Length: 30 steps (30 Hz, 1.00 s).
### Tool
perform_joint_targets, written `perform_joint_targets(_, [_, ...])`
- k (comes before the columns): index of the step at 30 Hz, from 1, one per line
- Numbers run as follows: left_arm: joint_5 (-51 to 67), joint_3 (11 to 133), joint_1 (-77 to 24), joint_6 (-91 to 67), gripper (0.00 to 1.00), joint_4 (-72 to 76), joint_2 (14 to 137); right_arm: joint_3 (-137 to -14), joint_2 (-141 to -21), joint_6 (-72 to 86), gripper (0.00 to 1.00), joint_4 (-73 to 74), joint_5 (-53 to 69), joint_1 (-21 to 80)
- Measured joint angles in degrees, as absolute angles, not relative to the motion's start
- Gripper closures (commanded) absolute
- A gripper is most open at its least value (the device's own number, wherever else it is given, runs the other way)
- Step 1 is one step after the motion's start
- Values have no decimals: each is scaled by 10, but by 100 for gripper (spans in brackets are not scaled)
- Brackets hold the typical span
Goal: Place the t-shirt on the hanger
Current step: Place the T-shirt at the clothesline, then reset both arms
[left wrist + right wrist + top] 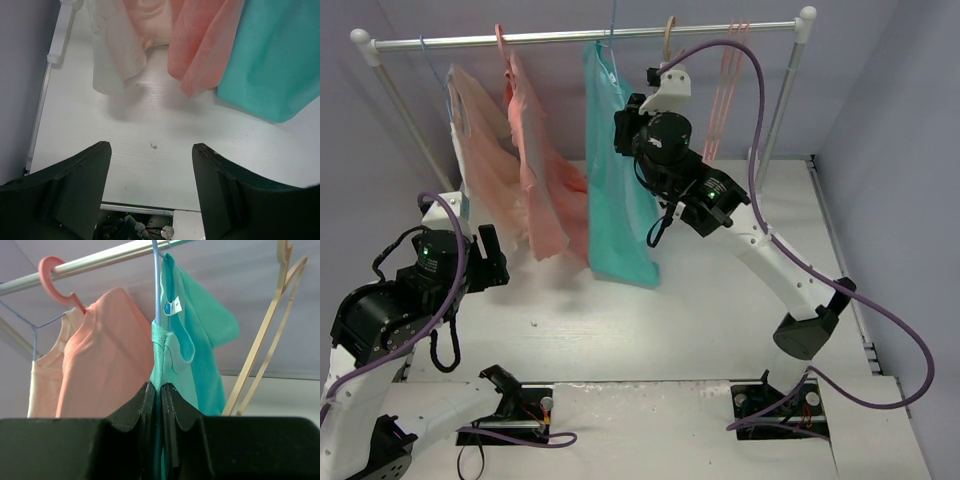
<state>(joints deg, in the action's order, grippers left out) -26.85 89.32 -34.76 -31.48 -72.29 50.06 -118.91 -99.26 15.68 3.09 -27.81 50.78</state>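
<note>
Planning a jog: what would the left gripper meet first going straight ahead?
Likely the left gripper meets the table first, short of the salmon-pink garment; depth unclear.

Right gripper (159, 389) raised, pinched closed; left gripper (151, 148) low, spread wide.

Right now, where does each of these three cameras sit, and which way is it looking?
Top external: above and behind, looking down on table, rail, left arm and right arm.
Left wrist: on the left arm, looking down at table and pink garment; open jaws below.
Right wrist: on the right arm, looking roughly level at the hanger; jaws shut on the t-shirt.
Shared: all three show the t-shirt.
</note>
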Motion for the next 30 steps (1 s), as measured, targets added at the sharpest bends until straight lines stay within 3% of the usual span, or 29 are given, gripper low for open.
perform_joint_targets(16, [-244, 877, -348, -317, 34, -741, 486, -1153, -1071, 215, 97, 10, -300, 519])
perform_joint_targets(18, [-238, 877, -348, -317, 34, -742, 487, -1131, -1070, 215, 87, -3, -296, 519])
perform_joint_targets(19, [-236, 877, -348, -316, 34, -743, 487, -1122, -1070, 214, 72, -9, -293, 518])
perform_joint_targets(21, [-231, 878, -348, -314, 34, -743, 487, -1111, -1069, 213, 54, -14, -281, 518])
perform_joint_targets(22, [-229, 880, -348, -312, 34, -744, 488, -1106, -1068, 209, 37, -17, -274, 518])
perform_joint_targets(25, [-224, 890, -348, -307, 34, -745, 492, -1088, -1058, 193, 20, -25, -252, 519])
perform_joint_targets(30, [-221, 924, -348, -298, 33, -750, 501, -1039, -999, 155, 8, -37, -214, 519])
